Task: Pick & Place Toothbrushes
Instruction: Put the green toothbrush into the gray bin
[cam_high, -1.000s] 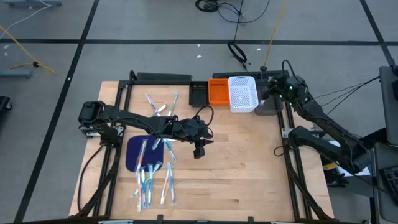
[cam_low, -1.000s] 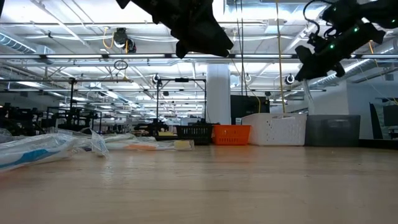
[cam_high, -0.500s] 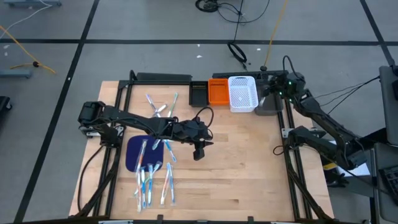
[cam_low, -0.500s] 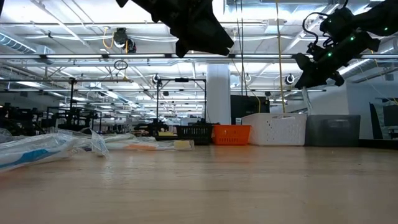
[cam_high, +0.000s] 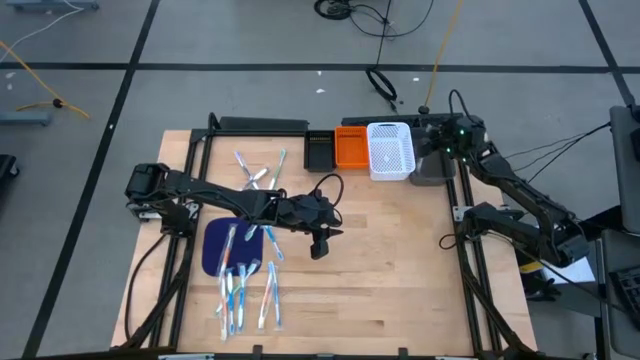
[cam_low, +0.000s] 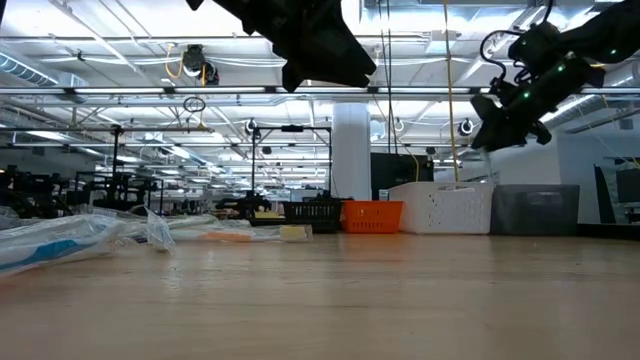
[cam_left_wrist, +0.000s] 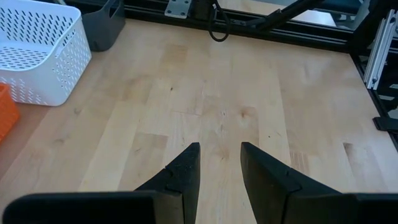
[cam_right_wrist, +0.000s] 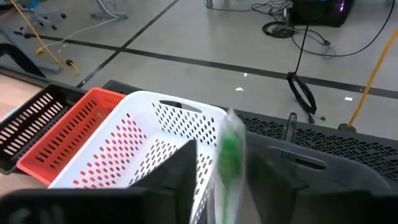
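At table's near-left, ~7 o'clock from centre in high view, most toothbrushes (cam_high: 245, 285) lie loose on and around the dark blue mat (cam_high: 218, 246), a few more (cam_high: 258, 170) scattered at ~10 o'clock; prob. the pickup pile, kept well apart from the bins. Just beside the mat, near mid-table, left gripper (cam_high: 319, 245) hangs over bare wood (cam_left_wrist: 211, 106); its fingers (cam_left_wrist: 183, 169) stand partly apart w/ nothing between them, looks parked or ready for a next pick. Farther back, ~1 o'clock, the black bin (cam_high: 320, 151), orange bin (cam_high: 351, 147) and white bin (cam_high: 390, 151) sit side by side. Right gripper (cam_high: 444, 139) is above the grey bin (cam_high: 430, 168) next to the white one. Wrist view shows a blurred green-tipped toothbrush (cam_right_wrist: 229, 158) between its fingers (cam_right_wrist: 180, 171); can't tell if gripped or just let go. Likely the drop-off step.
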